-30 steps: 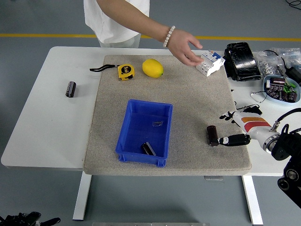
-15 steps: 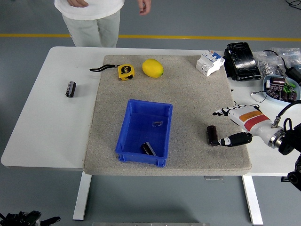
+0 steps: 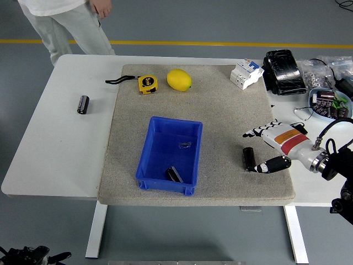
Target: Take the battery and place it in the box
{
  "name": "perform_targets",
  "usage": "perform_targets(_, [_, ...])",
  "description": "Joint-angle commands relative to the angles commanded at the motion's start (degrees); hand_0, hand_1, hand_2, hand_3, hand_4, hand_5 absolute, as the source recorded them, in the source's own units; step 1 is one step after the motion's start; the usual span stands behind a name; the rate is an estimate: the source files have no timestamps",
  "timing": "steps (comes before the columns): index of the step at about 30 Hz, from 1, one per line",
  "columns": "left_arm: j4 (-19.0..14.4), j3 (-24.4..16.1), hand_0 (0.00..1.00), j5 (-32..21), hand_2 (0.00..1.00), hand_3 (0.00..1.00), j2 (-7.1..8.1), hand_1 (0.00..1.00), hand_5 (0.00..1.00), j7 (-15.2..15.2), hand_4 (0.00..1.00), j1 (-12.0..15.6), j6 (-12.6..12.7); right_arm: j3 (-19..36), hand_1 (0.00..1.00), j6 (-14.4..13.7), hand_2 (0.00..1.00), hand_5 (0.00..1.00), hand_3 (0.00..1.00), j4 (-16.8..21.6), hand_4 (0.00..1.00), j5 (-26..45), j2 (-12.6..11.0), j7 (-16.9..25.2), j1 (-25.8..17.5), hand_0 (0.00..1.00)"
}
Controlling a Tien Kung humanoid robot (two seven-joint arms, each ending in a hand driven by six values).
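Your right hand sits at the mat's right edge, fingers spread and holding nothing. The battery lies on the mat just left of the hand, thumb tip touching or nearly touching its lower end. The blue box is well apart, further left. A second battery lies on the table's left.

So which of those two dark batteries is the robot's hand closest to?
The battery on the grey mat, beside the right hand; the other battery lies far left on bare table.
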Motion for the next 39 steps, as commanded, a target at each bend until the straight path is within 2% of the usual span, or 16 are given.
perform_targets(10, [0.00, 0.90, 0.606, 0.40, 0.693, 0.642, -0.01, 0.596, 0.701, -0.39, 0.644, -0.08, -0.16, -1.67, 0.662, -0.99, 0.693, 0.398, 0.753, -3.78, 0.998, 0.62, 0.79, 0.18, 0.41, 0.733])
perform_targets(11, [0.00, 1.05, 0.603, 0.33, 0.692, 0.638, 0.01, 0.595, 0.702, -0.44, 0.643, -0.09, -0.17, -1.71, 0.625, -1.10, 0.646, 0.396, 0.722, -3.97, 0.998, 0.72, 0.90, 0.22, 0.45, 0.699])
perform_targets(16, [0.00, 1.87, 0.603, -0.11, 0.692, 0.638, 0.10, 0.595, 0.702, -0.68, 0.643, -0.28, -0.30, -1.93, 0.625, -1.77, 0.646, 0.396, 0.722, -5.17, 0.998, 0.95, 1.78, 0.50, 0.99, 0.699])
perform_targets(17, [0.00, 1.98, 0.603, -0.20, 0.689, 0.639, 0.11, 0.594, 0.703, -0.70, 0.643, -0.31, -0.31, -1.98, 0.589, -1.82, 0.615, 0.394, 0.705, -5.34, 0.998, 0.94, 1.90, 0.52, 1.08, 0.659])
perform_targets(18, [0.00, 2.24, 0.603, -0.41, 0.689, 0.639, 0.14, 0.594, 0.703, -0.75, 0.643, -0.39, -0.33, -2.06, 0.589, -1.88, 0.615, 0.394, 0.705, -5.66, 0.998, 0.92, 2.12, 0.52, 1.23, 0.659])
perform_targets(34, [0.00, 3.52, 0.601, -1.50, 0.687, 0.637, 0.13, 0.592, 0.701, -1.46, 0.639, -0.96, -0.02, -3.37, 0.561, -2.57, 0.578, 0.373, 0.682, -6.76, 0.998, 0.92, 2.71, 1.29, 2.50, 0.624])
perform_targets(35, [0.00, 3.46, 0.601, -1.40, 0.687, 0.635, 0.12, 0.591, 0.699, -1.47, 0.635, -0.99, -0.01, -3.44, 0.529, -2.93, 0.513, 0.318, 0.555, -6.80, 0.955, 1.03, 2.70, 1.32, 2.58, 0.565])
perform_targets(39, [0.00, 3.71, 0.601, -1.32, 0.687, 0.635, 0.17, 0.591, 0.699, -1.60, 0.635, -1.05, -0.04, -3.42, 0.529, -4.57, 0.513, 0.318, 0.555, -7.01, 0.955, 1.23, 2.73, 1.20, 2.63, 0.565])
